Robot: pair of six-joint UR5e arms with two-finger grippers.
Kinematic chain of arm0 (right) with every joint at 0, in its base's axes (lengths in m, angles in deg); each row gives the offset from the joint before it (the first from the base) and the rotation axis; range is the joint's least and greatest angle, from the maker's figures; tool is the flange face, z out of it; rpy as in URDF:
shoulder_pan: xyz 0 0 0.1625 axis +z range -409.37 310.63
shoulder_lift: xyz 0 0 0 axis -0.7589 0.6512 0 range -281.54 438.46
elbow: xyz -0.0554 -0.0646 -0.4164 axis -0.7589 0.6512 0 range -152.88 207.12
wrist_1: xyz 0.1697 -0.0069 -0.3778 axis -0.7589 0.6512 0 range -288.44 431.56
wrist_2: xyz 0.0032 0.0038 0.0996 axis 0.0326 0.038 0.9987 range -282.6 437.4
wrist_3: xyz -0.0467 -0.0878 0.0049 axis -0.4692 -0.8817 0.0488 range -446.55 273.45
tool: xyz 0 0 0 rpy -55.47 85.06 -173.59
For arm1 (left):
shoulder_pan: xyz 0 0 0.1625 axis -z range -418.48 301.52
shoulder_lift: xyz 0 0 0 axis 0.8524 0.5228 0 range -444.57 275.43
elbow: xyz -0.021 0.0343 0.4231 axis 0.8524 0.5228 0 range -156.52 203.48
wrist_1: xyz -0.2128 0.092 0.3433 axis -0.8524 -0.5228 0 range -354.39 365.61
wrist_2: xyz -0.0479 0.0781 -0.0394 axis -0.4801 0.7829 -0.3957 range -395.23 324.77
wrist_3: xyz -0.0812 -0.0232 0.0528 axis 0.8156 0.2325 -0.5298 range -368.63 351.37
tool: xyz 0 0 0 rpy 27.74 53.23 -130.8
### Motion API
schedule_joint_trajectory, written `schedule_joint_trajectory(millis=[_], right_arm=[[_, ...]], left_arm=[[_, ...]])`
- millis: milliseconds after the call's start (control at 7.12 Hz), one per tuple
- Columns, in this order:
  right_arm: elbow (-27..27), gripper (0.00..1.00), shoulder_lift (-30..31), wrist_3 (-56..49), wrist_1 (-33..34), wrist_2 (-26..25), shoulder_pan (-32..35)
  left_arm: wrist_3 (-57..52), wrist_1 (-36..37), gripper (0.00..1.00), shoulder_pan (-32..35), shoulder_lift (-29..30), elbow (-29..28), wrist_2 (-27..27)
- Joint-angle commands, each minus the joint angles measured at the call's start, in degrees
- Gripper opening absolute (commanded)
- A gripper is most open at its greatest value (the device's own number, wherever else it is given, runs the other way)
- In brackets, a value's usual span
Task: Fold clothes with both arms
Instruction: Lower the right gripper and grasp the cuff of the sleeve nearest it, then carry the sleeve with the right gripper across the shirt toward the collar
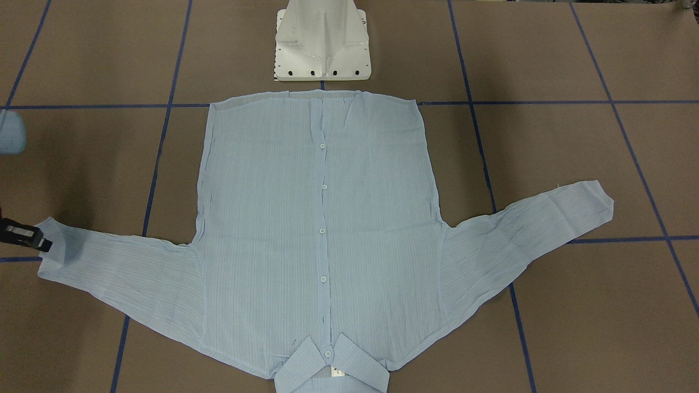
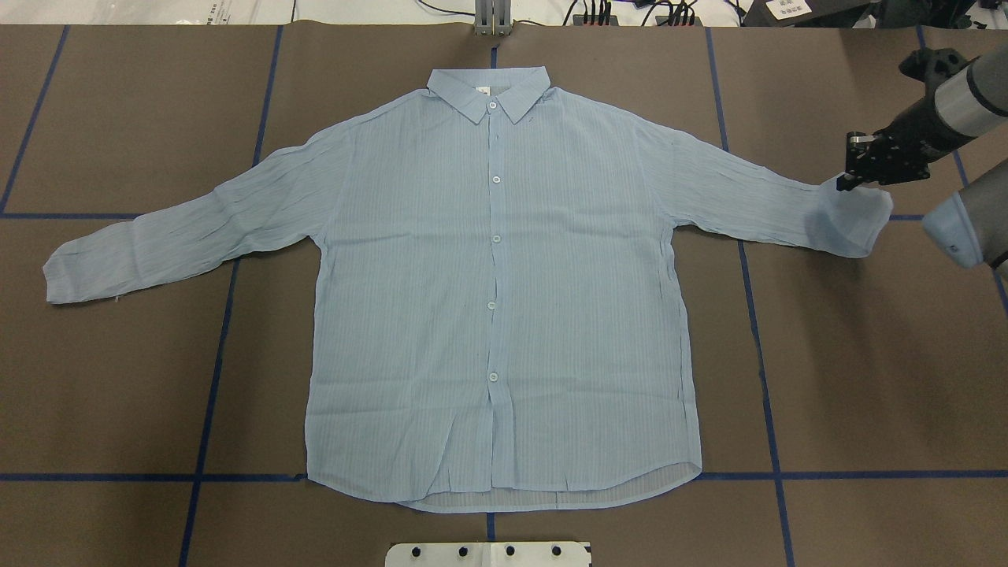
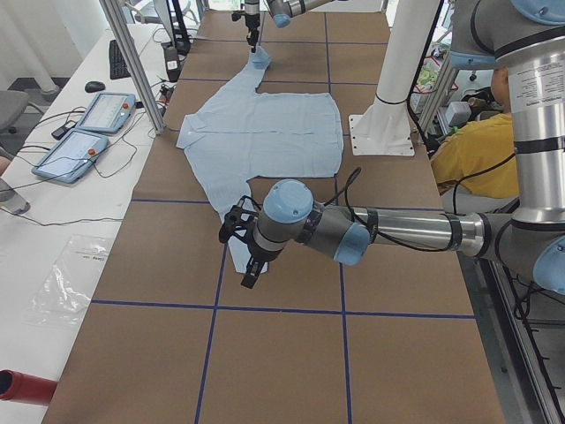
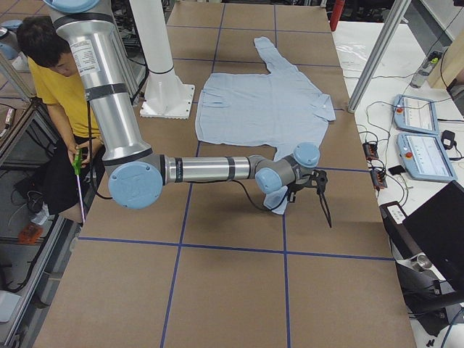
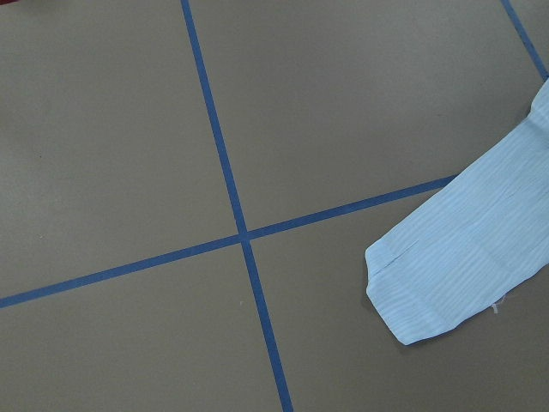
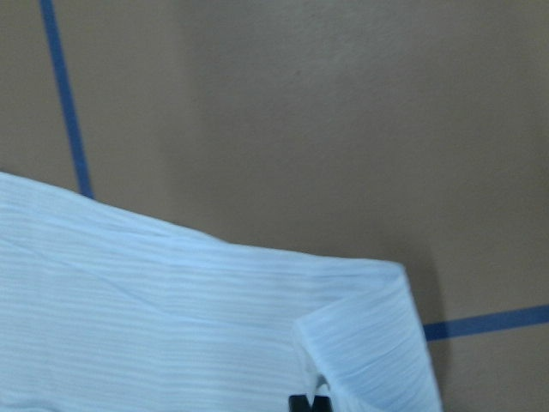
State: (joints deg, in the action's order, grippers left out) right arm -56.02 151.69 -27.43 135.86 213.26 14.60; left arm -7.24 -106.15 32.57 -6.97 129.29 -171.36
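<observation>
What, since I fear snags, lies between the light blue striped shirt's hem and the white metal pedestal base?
Just bare brown table covering with a short blue tape line, per the overhead view.

The shirt (image 1: pixel 322 218) runs off the front-facing view's bottom edge at its collar (image 1: pixel 306 367). That view's left edge cuts the right gripper (image 1: pixel 45 244) and a blurred blue joint cap (image 1: pixel 11 131). The right wrist view is soft; only 2 tips of the jaws show at its bottom edge, closed on the cuff (image 6: pixel 369 343). The left gripper (image 3: pixel 252 276) shows only from the side, so its jaws cannot be judged. The overhead view cuts the pedestal base (image 2: pixel 488 554).
</observation>
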Motion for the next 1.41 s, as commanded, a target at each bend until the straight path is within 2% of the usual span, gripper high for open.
schedule_joint_trajectory(millis=[0, 141, 281, 562, 843, 1265], right_arm=[[-1.25, 0.0, -8.06, 19.54, 0.39, -9.41, -10.4], [3.72, 0.0, -14.98, 25.89, 0.04, -14.69, -12.89], [11.52, 0.0, -23.57, 30.82, -1.01, -18.83, -15.43], [23.14, 0.0, -38.96, 36.73, -2.24, -21.23, -17.82], [29.67, 0.0, -43.68, 43.85, -7.23, -29.28, -22.82], [32.24, 0.0, -46.68, 45.37, -7.78, -31.69, -24.85]], left_arm=[[0.37, -0.65, 0.99, 0.01, 0.1, 0.8, -0.1], [0.28, -0.74, 0.99, -0.08, 0.36, 0.98, -0.1], [0.28, -0.74, 0.99, -0.08, 0.97, 1.24, -0.1], [0.37, -1.88, 0.99, -0.08, 0.62, 1.24, -1.41], [0.2, -1.88, 0.99, 0.01, 0.71, 1.33, -3.44], [0.02, -1.88, 0.99, -0.08, 0.45, 1.25, -3.35]])
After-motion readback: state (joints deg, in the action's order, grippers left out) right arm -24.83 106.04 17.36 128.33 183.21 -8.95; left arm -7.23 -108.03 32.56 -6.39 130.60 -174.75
